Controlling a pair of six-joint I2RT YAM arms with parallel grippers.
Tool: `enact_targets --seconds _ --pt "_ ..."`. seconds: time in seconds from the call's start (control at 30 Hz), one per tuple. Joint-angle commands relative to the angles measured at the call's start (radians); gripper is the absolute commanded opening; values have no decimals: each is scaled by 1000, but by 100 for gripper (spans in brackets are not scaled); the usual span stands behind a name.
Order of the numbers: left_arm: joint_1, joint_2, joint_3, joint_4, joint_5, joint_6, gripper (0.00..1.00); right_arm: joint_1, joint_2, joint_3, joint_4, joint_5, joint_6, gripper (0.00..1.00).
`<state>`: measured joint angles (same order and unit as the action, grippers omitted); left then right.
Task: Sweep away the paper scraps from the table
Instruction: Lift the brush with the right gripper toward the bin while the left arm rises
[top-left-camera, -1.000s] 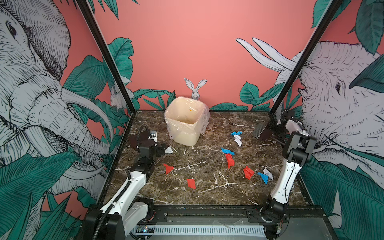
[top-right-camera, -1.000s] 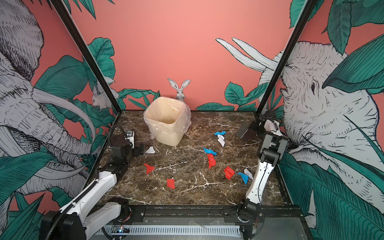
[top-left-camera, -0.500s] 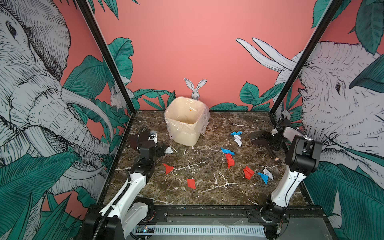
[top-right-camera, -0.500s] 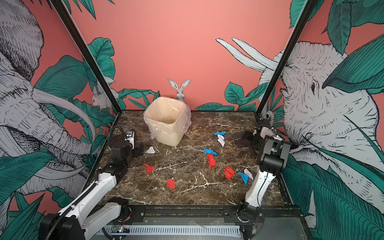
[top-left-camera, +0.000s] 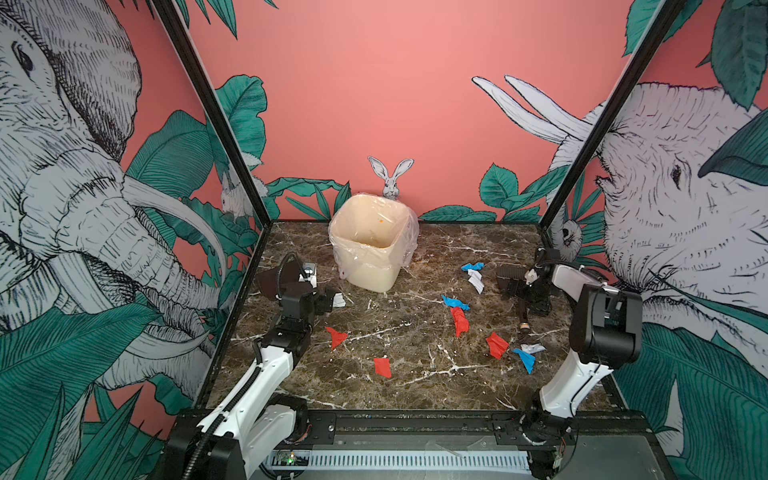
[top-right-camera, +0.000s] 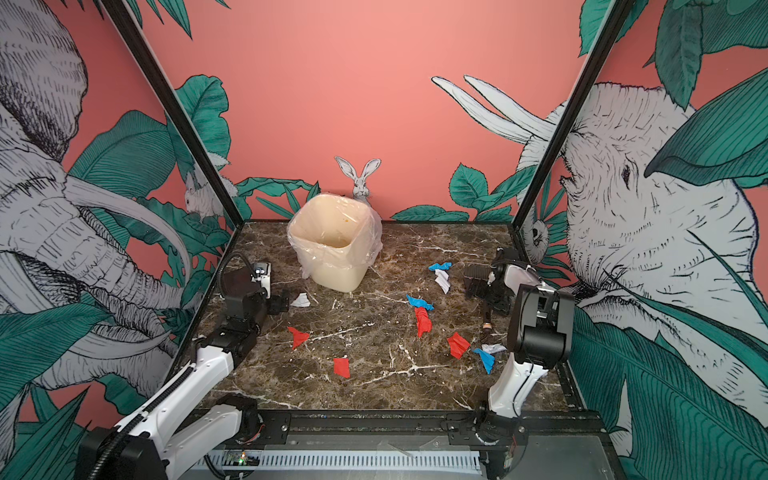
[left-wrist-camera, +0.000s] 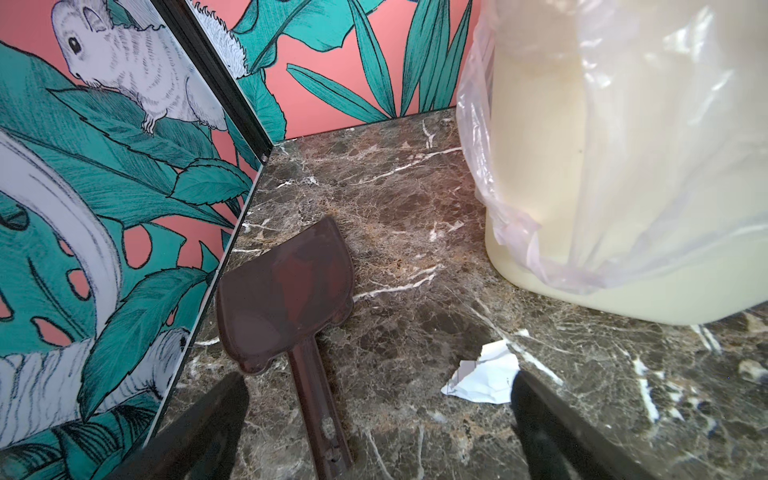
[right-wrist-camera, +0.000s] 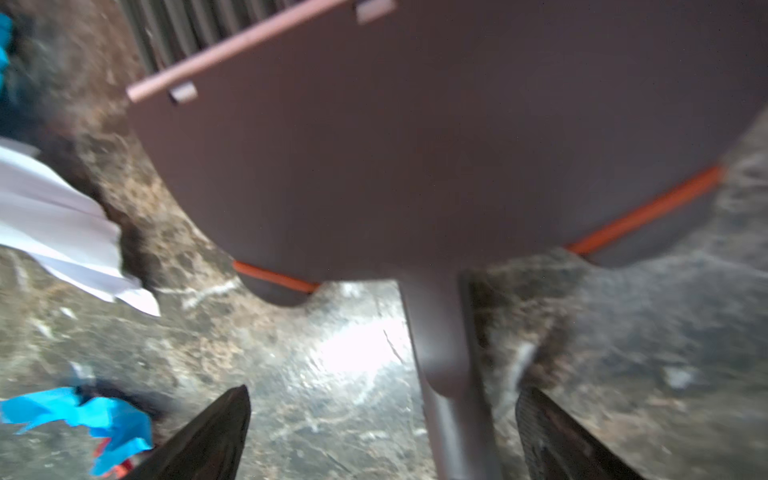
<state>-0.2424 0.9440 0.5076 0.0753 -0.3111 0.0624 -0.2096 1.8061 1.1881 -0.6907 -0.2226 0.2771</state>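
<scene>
The worktop (top-left-camera: 415, 386) carries the lined bin (top-left-camera: 370, 270) at its back middle. On the right-arm side of the bin, and nearer the front than it, lies a brown sweeping tool (top-left-camera: 508, 275). The right gripper (right-wrist-camera: 382, 392) hangs low over it with its jaws spread wide and nothing clamped. The tool's handle (right-wrist-camera: 446, 353) passes between the jaws, closer to one finger than the other. Its long axis runs from the head away from the bin toward the front edge, so I judge that a straight drop and squeeze would take it.

On the bin's other side a flat brown scoop (left-wrist-camera: 286, 282) lies by the wall. The left gripper (left-wrist-camera: 380, 386) is likewise wide open and empty, straddling the scoop's own handle.

The paper scraps (top-left-camera: 459, 320) lie loose on the worktop, most of them front-right of the bin and so nearer the right arm. One white scrap (left-wrist-camera: 482, 376) sits front-left of the bin, just beside a finger of the left gripper.
</scene>
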Motion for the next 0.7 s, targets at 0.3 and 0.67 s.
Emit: enact_targets --seconds 0.3,0.67 --pt "-18 -17 -12 13 -20 -12 100 15 -9 -45 -45 130 -121 74" --pt "-18 -27 -8 -2 -15 -9 100 47 28 -77 -34 140 -163 43"
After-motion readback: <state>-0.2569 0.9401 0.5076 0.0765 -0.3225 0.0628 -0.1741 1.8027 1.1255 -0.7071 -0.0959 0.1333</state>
